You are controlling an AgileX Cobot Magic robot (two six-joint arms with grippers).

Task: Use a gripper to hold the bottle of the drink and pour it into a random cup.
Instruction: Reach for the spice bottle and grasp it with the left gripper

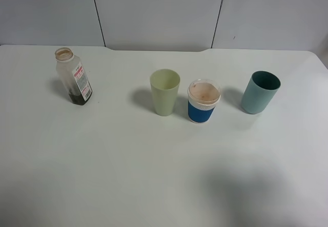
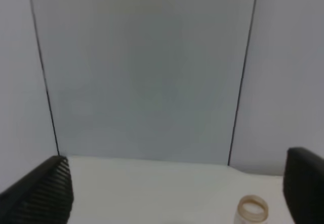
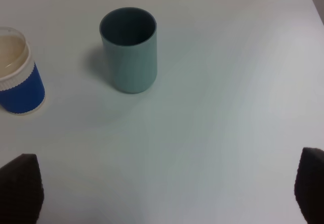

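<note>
The bottle (image 1: pixel 74 77) stands at the far left of the white table (image 1: pixel 154 160), with its tan-rimmed mouth uncovered and a little dark brown drink (image 1: pixel 79 97) at its bottom. The pale yellow-green cup (image 1: pixel 164 92) stands near the middle, empty as far as I can see. In the left wrist view, my left gripper (image 2: pixel 177 198) is open, its dark fingers (image 2: pixel 45 193) wide apart, and only the bottle's mouth (image 2: pixel 252 210) shows some way ahead, nearer one finger. My right gripper (image 3: pixel 166 193) is open with nothing in it. Neither arm shows in the exterior view.
A white cup with a blue band (image 1: pixel 203 101) stands right beside the yellow-green cup, and a teal tumbler (image 1: pixel 260 91) stands further right. The right wrist view shows the teal tumbler (image 3: pixel 128 49) and the blue-banded cup (image 3: pixel 15 85) ahead. A grey panelled wall (image 1: pixel 159 12) backs the table.
</note>
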